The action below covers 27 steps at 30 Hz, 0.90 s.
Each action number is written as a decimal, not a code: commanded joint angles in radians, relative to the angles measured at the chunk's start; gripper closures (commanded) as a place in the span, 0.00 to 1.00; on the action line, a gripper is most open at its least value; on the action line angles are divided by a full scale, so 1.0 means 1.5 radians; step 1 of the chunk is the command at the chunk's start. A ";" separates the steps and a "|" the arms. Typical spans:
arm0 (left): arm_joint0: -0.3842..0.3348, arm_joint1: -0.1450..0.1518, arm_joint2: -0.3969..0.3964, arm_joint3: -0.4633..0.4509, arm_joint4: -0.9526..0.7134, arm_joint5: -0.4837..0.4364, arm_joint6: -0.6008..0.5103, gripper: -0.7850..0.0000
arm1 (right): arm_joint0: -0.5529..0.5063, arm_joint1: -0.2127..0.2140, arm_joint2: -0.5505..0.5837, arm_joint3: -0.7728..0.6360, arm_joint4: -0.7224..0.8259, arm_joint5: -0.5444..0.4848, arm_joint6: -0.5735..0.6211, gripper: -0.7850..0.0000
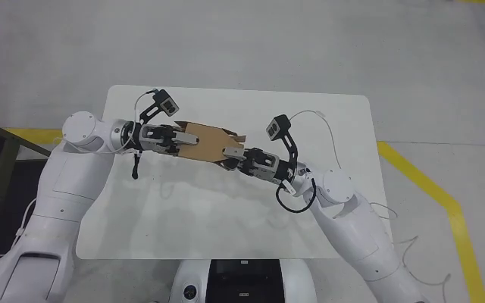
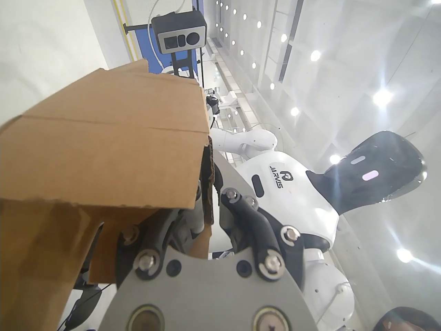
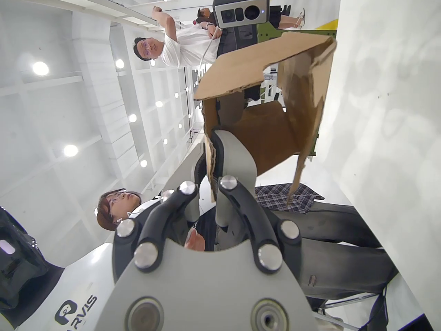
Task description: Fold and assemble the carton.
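Note:
A brown cardboard carton (image 1: 209, 143) is held above the white table (image 1: 333, 114) between both arms. My left gripper (image 1: 189, 141) is shut on the carton's left end; in the left wrist view the carton (image 2: 103, 139) covers most of the fingers (image 2: 237, 187). My right gripper (image 1: 231, 155) is shut on the carton's right edge. The right wrist view looks into the partly opened carton (image 3: 268, 80), with one grey finger (image 3: 234, 160) pressed against a wall flap. Loose flaps stick out at the open end.
The table's bare surface (image 1: 227, 220) lies below and around the carton. A yellow floor line (image 1: 447, 204) runs to the right of the table, and a dark frame (image 1: 11, 148) stands at its left.

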 commanded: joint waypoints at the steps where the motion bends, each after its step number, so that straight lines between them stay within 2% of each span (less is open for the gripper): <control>1: -0.002 0.001 -0.001 0.005 -0.001 -0.001 0.000 1.00 | 0.004 -0.001 -0.001 0.002 0.001 0.001 -0.001 0.00; 14: -0.007 0.003 -0.023 0.038 0.025 -0.009 0.048 1.00 | 0.028 -0.003 0.011 0.005 0.001 0.002 -0.008 0.00; 27: 0.006 0.008 -0.051 0.030 0.039 -0.006 0.060 1.00 | 0.018 0.008 0.040 -0.040 -0.081 0.020 -0.007 0.00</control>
